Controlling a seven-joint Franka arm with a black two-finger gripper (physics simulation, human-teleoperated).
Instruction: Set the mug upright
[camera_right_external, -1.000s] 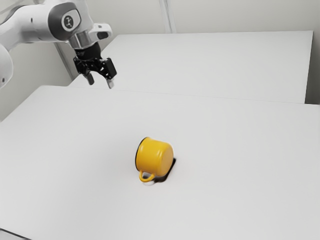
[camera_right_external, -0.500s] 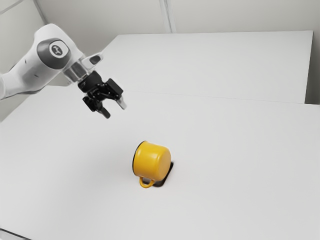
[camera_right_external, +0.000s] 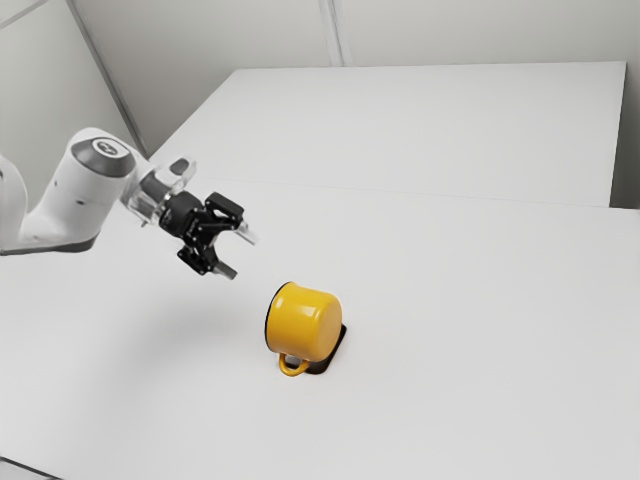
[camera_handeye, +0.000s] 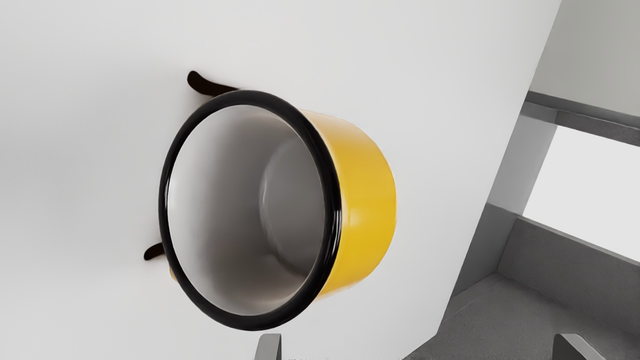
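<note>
Pale walls (camera_right_external: 480, 30) stand behind a broad white table (camera_right_external: 470, 320), where a yellow mug (camera_right_external: 305, 322) lies on its side.
From my station I see the white arm (camera_right_external: 75, 210) come in from the exterior view's left, its black gripper (camera_right_external: 238, 255) spread wide, near the mug but apart from it. The mug's long axis runs roughly across the exterior view, mouth toward that view's left and the arm, base toward its right. Its yellow outside is glossy, and a thick black rim (camera_handeye: 332, 210) rings the mouth. My wrist view looks into the pale grey inside (camera_handeye: 220, 200); the exterior view gives me the full handle loop (camera_right_external: 292, 371), low against the table.
</note>
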